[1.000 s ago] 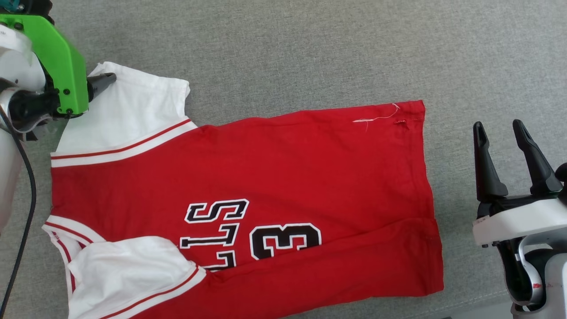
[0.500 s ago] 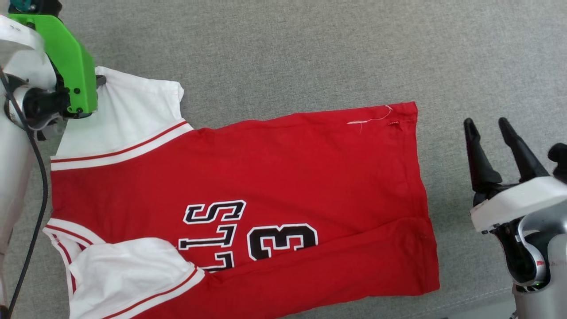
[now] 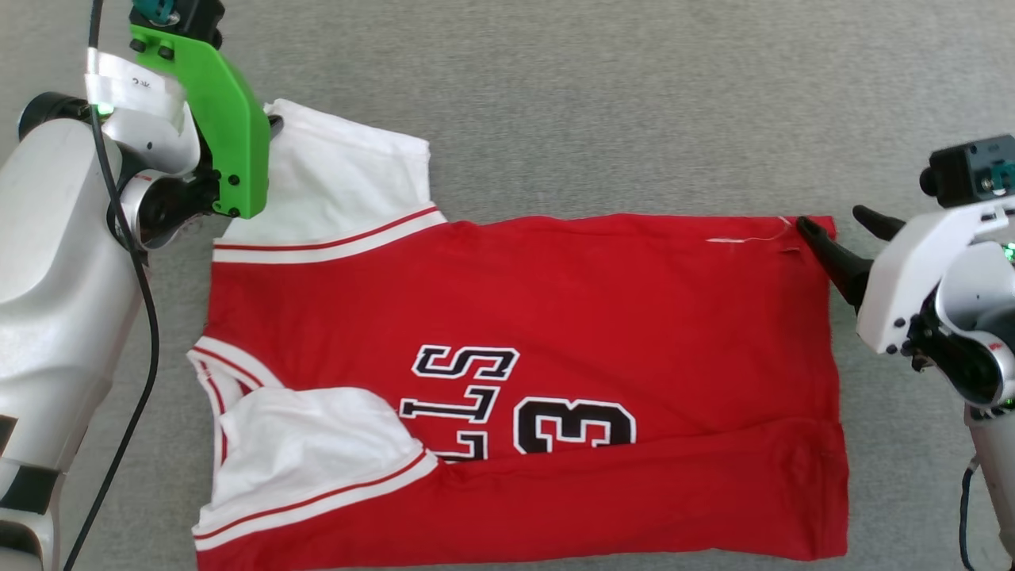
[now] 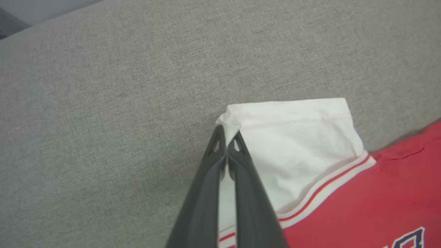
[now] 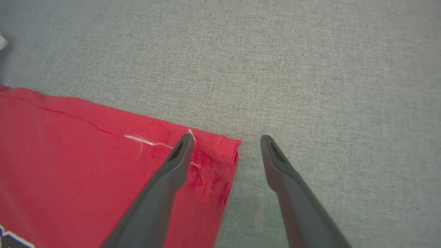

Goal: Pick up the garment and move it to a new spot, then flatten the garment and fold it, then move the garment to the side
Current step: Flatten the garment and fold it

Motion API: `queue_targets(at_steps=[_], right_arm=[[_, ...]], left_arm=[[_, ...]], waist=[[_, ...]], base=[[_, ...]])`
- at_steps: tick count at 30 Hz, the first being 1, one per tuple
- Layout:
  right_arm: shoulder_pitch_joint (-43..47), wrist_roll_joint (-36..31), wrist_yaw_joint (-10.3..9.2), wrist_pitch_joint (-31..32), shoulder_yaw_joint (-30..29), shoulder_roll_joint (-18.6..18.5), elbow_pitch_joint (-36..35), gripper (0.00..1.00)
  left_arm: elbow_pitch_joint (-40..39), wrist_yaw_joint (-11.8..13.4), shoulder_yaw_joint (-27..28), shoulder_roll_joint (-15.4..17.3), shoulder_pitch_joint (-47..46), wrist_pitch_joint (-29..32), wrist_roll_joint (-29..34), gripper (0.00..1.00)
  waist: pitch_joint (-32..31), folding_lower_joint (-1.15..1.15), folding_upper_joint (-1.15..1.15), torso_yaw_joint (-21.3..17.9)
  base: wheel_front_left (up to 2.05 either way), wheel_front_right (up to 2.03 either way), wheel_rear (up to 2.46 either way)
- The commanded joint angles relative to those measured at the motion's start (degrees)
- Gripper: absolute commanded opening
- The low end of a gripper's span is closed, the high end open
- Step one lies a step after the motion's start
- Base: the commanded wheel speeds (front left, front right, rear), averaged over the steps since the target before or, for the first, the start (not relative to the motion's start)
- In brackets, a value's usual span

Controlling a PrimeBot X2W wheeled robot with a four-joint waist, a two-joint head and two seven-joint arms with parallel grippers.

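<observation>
The garment (image 3: 555,301), a red jersey with white sleeves and black lettering, lies flat and sideways on the grey surface. My left gripper (image 3: 273,125) is at its far left, shut on the outer corner of the upper white sleeve (image 3: 341,182). The left wrist view shows the left gripper (image 4: 226,136) with its fingers pressed together on a pinch of that sleeve (image 4: 303,137). My right gripper (image 3: 831,220) stands open at the far right hem corner. In the right wrist view the right gripper (image 5: 226,137) has one finger over the red cloth (image 5: 69,155) and the other over bare surface, with the hem corner between them.
Grey woven fabric (image 3: 595,95) covers the whole work surface, with open room beyond the garment. A black cable (image 3: 147,333) hangs along my left arm. The surface's edge (image 4: 20,29) shows at the upper left of the left wrist view.
The head camera has shifted. My left gripper has shut on the sleeve corner. My right gripper has swung from beside the garment's right edge up to its far hem corner, still open.
</observation>
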Motion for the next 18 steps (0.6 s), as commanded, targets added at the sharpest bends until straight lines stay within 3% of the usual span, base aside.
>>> queue_targets(at_steps=[1, 6, 11, 13, 14, 18], right_arm=[[-2.1, 0.4, 0.02, 1.2, 1.2, -0.8, 0.9, 1.00], [-4.9, 1.2, 0.02, 7.0, 5.0, -2.0, 7.0, 1.00], [-3.6, 2.7, 0.02, 17.7, 8.1, -2.1, 12.2, 1.00], [-3.1, 3.4, 0.02, 20.4, 8.4, -1.7, 12.8, 0.21], [-3.0, 3.6, 0.02, 21.2, 8.4, -1.5, 12.8, 0.00], [-4.0, 3.8, 0.02, 21.1, 7.3, -1.4, 11.6, 0.00]], left_arm=[[-1.2, 0.4, 0.4, 0.3, 1.0, -0.6, 0.0, 0.00], [-5.9, 1.3, 0.7, 0.8, 2.6, -1.4, -0.2, 0.00], [-9.3, 2.1, 0.9, 1.7, 4.4, -2.0, -0.3, 0.00], [-10.3, 2.4, 1.0, 2.0, 5.0, -2.1, -0.4, 0.00], [-10.7, 2.5, 1.1, 2.1, 5.4, -2.3, -0.6, 0.00], [-11.6, 2.9, 1.6, 2.8, 6.6, -3.3, -0.7, 0.00]], waist=[[0.3, 0.00, 0.00, 2.6], [1.5, 0.00, 0.00, 4.4], [1.7, 0.00, 0.00, 5.4], [1.6, 0.00, 0.00, 5.6], [1.4, 0.00, 0.00, 5.6], [0.2, 0.00, 0.00, 5.7]], base=[[0.00, 0.00, 0.00], [0.00, 0.00, 0.00], [0.00, 0.00, 0.00], [0.00, 0.00, 0.00], [0.00, 0.00, 0.00], [0.00, 0.00, 0.00]])
